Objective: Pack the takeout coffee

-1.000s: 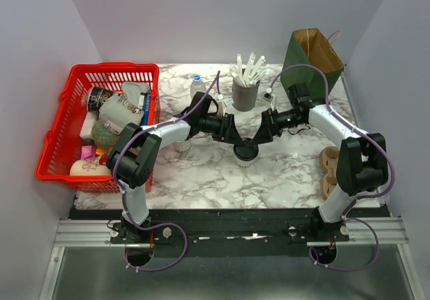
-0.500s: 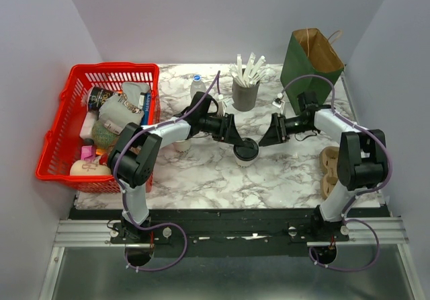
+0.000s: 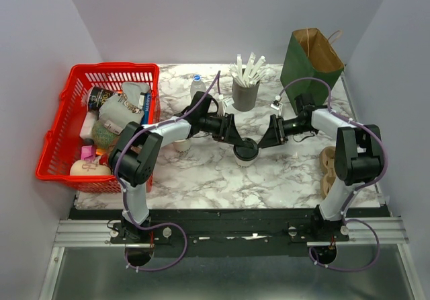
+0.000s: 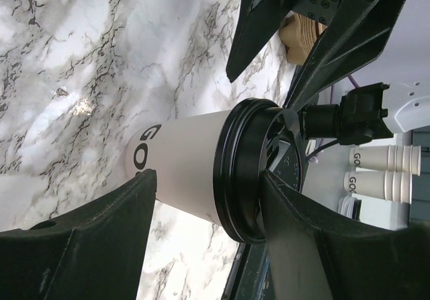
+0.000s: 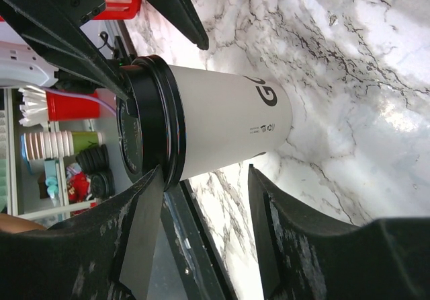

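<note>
A marble table [image 3: 201, 172] stands between pale walls. At its middle stands the coffee [image 3: 245, 151], upright. The left end effector [image 3: 236, 139] is clamped on it, one finger on top of the lid, the other lower by the cup wall. The right end effector [image 3: 265, 140] has partly closed on it too. Cup carriers [image 3: 328, 170] lie right. Farther back: a grey cup of sticks [image 3: 245, 95], a bottle [image 3: 197, 87], a green bag [image 3: 310, 61]. A red basket [image 3: 64, 122] sits left.

takeout coffee [image 3: 246, 151] | cream cup, black lid | upright | mid-table
</note>
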Available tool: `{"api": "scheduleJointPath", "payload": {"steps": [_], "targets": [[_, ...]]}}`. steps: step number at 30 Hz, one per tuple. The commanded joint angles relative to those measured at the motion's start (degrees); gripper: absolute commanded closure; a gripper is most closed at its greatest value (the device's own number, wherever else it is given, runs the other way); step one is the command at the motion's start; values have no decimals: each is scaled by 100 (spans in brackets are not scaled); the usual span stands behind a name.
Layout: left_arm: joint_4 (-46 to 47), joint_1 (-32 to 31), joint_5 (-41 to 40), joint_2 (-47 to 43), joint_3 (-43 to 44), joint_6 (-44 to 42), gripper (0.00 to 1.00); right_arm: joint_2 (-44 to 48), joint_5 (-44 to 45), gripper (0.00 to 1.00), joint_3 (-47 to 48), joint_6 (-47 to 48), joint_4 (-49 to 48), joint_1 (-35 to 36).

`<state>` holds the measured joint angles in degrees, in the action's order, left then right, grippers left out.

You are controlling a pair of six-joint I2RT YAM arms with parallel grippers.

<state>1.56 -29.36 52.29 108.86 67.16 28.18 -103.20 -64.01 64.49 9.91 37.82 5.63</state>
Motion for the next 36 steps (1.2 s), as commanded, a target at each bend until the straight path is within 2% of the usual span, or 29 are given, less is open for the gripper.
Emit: {"api": "scheduleJointPath", "payload": {"steps": [1,14,23,29,36], "targets": [[-464,45,-554,382,-36,-235,31,-183,20,39,99,239,295,-18],[-402,71,-580,417,-27,-155,31,-157,-59,39,46,608,638,-18],[-306,71,-606,391,-106,-94,31,-95,-296,35,20,573,612,8],[-253,71,-589,382,-124,-76,31,-113,-235,30,29,503,577,61],[-200,71,-580,347,-185,-41,31,-113,19,31,-103,371,375,246]]}}
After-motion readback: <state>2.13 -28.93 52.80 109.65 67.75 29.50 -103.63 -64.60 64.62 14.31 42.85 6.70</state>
